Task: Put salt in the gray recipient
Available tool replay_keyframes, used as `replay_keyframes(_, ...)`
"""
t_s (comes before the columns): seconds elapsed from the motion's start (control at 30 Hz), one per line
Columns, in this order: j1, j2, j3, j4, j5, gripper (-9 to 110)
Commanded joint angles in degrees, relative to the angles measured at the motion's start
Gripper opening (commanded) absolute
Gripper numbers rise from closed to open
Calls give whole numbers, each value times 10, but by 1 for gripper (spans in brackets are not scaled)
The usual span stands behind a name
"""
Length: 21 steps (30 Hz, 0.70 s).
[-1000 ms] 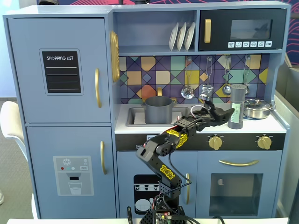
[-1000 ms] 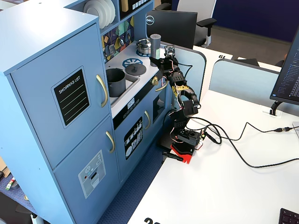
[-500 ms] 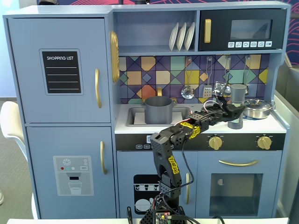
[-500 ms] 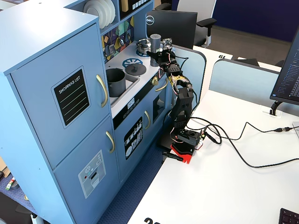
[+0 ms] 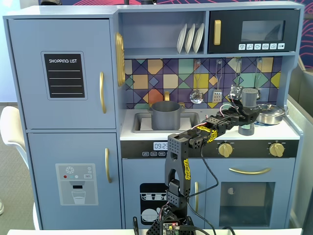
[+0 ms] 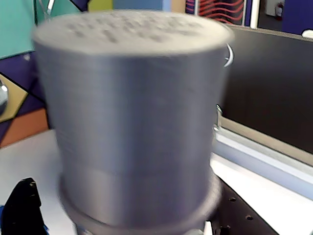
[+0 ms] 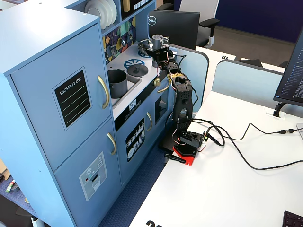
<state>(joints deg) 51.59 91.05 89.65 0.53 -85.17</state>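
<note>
here the gripper [image 5: 250,116] reaches around the upright salt [image 5: 249,100] on the counter by the silver pan [image 5: 270,113]; whether it grips, i cannot tell. the pot [image 5: 166,115] sits in the sink, well apart.

I am seeing my arm standing up from its base, bending at the elbow and reaching forward and upward to the right in a fixed view. The pincer [image 5: 248,119] is out at the salt; its jaws' spacing is unclear.
</note>
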Motion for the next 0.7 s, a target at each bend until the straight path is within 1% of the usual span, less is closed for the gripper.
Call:
replay_keyframes(0.0, -8, -6, -67, -17, -13, 39)
replay_keyframes(0.03, -10, -10, -73, -19, -18, 34)
replay_keyframes(0.13, -11, -13, -76, -22, -47, 10)
replay_keyframes(0.2, -12, -11, -75, -18, -54, 0)
replay_keyframes(0.37, -13, 28, -61, -36, -21, 0)
replay_keyframes(0.43, -20, 63, -63, -33, 11, 0)
replay_keyframes(0.53, -34, 135, -99, 55, 85, 0)
replay_keyframes(0.67, -69, 223, -162, 213, 184, 0)
